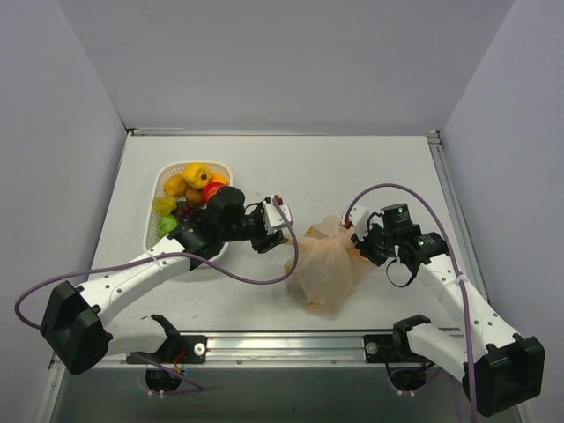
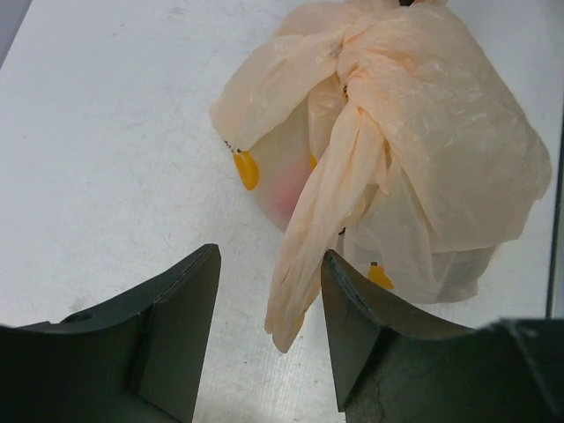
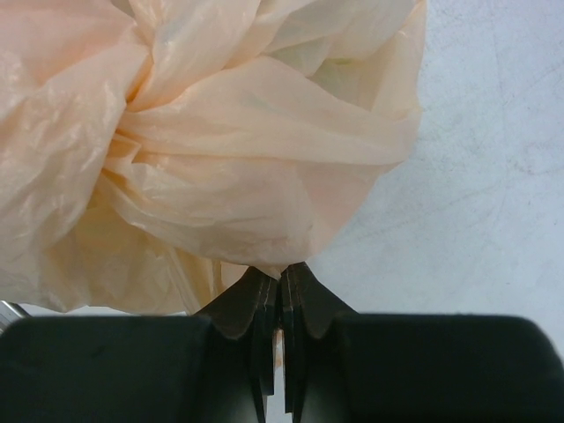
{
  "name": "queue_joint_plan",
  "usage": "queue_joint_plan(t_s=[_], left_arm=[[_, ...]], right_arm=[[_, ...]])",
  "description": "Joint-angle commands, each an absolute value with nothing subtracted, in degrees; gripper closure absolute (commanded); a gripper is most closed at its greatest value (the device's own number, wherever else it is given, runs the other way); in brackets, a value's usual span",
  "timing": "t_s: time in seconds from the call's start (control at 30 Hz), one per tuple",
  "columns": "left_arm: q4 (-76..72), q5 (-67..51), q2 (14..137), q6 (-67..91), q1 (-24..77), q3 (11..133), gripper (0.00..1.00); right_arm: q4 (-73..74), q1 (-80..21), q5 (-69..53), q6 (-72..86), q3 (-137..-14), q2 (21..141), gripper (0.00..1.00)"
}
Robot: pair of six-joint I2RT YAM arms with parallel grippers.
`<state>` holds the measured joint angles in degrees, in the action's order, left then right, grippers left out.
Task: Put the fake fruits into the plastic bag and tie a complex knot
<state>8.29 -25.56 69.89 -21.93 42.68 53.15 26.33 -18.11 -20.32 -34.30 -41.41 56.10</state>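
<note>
Knotted bag between the grippers.
Left gripper spread by its loose tail; right gripper pinches its right side; fruits far left.

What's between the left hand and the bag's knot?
Left wrist view: only a loose twisted tail of the plastic bag over bare table, its tip inside the open left hand.

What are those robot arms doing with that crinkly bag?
Two robot arms are tying up a plastic bag. The right end effector is pinched shut on the bag's edge. The left end effector is open beside a loose handle strip. The bag already has a knot. Some fake fruits sit in the white basket.
</note>
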Motion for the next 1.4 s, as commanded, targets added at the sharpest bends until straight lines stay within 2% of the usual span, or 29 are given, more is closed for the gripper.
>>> queue_joint_plan(t_s=[0.0,0.2,0.43,0.57,0.67,0.77,0.83,1.1,1.37], left_arm=[[4.0,-19.9,71.8,-25.1,43.8,54.4,0.41],[4.2,-20.2,74.6,-28.7,45.0,54.4,0.42],[-8.2,-12.1,74.0,-32.7,47.6,48.5,0.46],[-12.7,-11.9,74.4,-34.5,48.9,47.6,0.52],[-13.0,-10.3,75.8,-35.1,49.6,47.9,0.67],[-13.4,-6.9,76.8,-35.4,50.2,48.0,0.90],[-12.7,-4.6,76.9,-35.9,50.2,47.9,1.00],[-5.3,3.9,74.3,-37.5,48.5,46.0,1.00],[3.9,0.8,69.8,-38.0,39.9,43.3,1.00]], right_arm=[[27.0,-18.6,-19.8,-33.8,-43.2,54.9,1.00],[27.7,-18.9,-20.2,-35.2,-43.6,55.1,1.00],[28.7,-18.9,-21.9,-36.3,-43.6,55.5,1.00],[29.0,-18.9,-22.3,-36.5,-44.1,55.9,1.00],[28.8,-19.0,-22.1,-36.5,-44.2,56.0,1.00],[28.9,-18.9,-21.0,-36.8,-43.9,55.7,1.00],[28.7,-18.9,-19.0,-37.6,-43.0,54.9,1.00],[25.6,-18.1,-7.9,-44.5,-36.3,50.2,1.00],[25.2,-12.9,-4.9,-49.8,-32.8,47.5,1.00]])
